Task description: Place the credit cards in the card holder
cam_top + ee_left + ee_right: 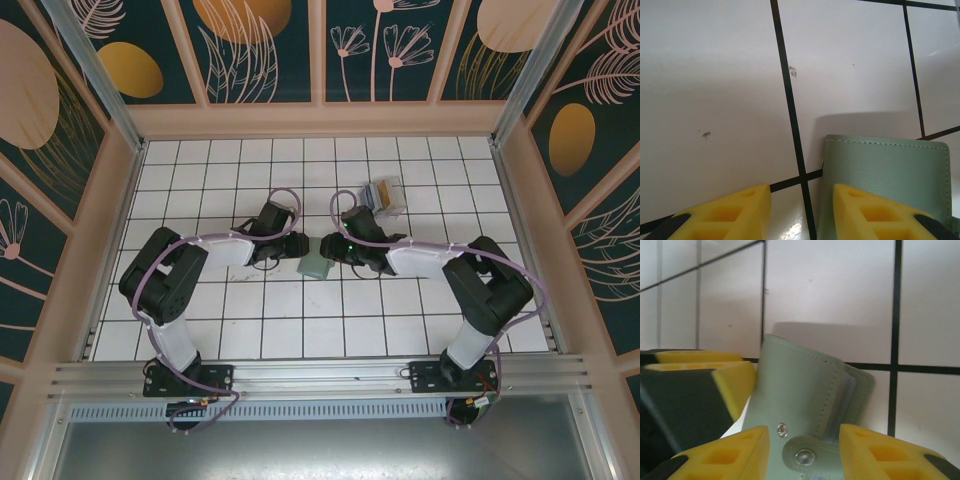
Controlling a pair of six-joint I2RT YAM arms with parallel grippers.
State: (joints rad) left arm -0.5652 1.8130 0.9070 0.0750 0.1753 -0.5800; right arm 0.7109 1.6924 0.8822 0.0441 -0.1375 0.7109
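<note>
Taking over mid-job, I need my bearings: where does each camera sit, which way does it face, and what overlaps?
Top external: above and behind both arms, looking down on them and the table.
Left wrist: on its arm, looking along the left gripper at the tiles.
Right wrist: on its arm, looking along the right gripper.
Shared: all three catch the card holder.

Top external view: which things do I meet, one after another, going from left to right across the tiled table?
Black elbow of the left arm → flat sage-green folding card holder → small stack of thin plastic credit cards → black elbow of the right arm.
</note>
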